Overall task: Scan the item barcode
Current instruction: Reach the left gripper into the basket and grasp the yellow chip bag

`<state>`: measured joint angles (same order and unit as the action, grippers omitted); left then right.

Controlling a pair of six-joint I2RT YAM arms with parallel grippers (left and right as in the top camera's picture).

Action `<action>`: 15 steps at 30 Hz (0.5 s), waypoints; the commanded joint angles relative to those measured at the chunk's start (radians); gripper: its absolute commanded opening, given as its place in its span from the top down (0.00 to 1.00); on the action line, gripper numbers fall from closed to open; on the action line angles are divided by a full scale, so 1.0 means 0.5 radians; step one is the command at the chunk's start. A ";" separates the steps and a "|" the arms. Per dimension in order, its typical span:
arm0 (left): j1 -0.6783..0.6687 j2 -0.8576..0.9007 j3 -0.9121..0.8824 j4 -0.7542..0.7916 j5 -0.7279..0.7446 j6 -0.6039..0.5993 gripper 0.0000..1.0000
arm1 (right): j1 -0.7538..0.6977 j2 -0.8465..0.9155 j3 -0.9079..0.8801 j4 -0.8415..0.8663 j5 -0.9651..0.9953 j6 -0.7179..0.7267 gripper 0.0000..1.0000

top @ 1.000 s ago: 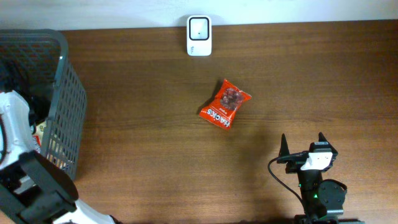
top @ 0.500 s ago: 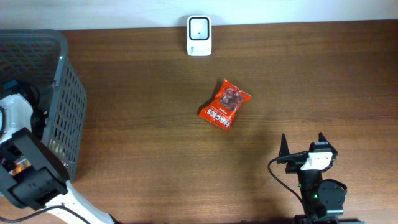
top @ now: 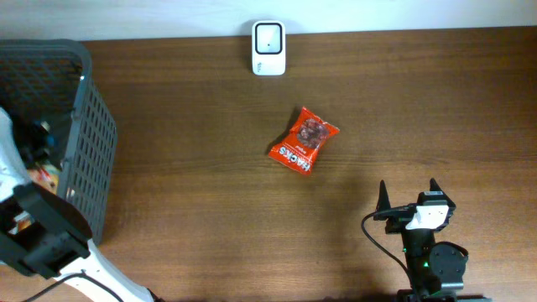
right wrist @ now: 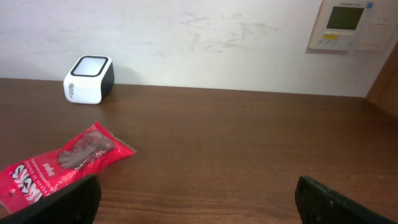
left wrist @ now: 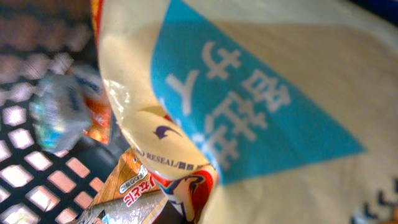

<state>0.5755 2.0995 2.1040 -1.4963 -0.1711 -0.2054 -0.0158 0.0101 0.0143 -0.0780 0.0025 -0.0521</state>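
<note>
A cream packet with a blue panel (left wrist: pixel 261 106) fills the left wrist view, right against the camera. My left gripper (top: pixel 40 143) is down inside the grey basket (top: pixel 84 75), shut on this packet, and its fingers are hidden behind it. The white scanner (top: pixel 268 49) stands at the table's far edge and also shows as the scanner (right wrist: pixel 89 79) in the right wrist view. A red snack packet (top: pixel 303 140) lies flat mid-table. My right gripper (top: pixel 407 195) rests open near the front edge, nothing between its fingers, the red packet (right wrist: pixel 59 163) ahead to its left.
Inside the basket lie other packets: a brown and silver one (left wrist: pixel 130 186) and a bluish wrapped one (left wrist: pixel 59 118). The basket's mesh wall (top: pixel 92 151) stands between my left arm and the table. A wall panel (right wrist: pixel 351 25) hangs behind the table.
My left arm has shifted inside the basket and its gripper has gone from open to shut on the cream packet. The right arm, red packet and scanner have not moved.
</note>
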 commanded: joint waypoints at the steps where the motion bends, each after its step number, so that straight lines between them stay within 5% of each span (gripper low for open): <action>1: 0.002 -0.037 0.650 -0.204 0.237 -0.005 1.00 | 0.017 -0.013 -0.018 -0.002 0.018 0.016 0.02; 5: -0.011 -0.044 1.376 -0.384 0.495 0.009 1.00 | 0.017 -0.014 -0.018 -0.002 0.018 0.016 0.02; 8: -0.092 -0.155 1.715 -0.383 1.056 0.156 1.00 | 0.017 -0.014 -0.018 -0.002 0.018 0.016 0.02; 15: -0.858 -0.336 1.820 -0.383 1.131 0.183 1.00 | 0.017 -0.014 -0.018 -0.002 0.018 0.016 0.02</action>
<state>0.3267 1.9495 3.0108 -1.6878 0.3176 -0.1444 -0.0158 0.0101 0.0143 -0.0780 0.0029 -0.0521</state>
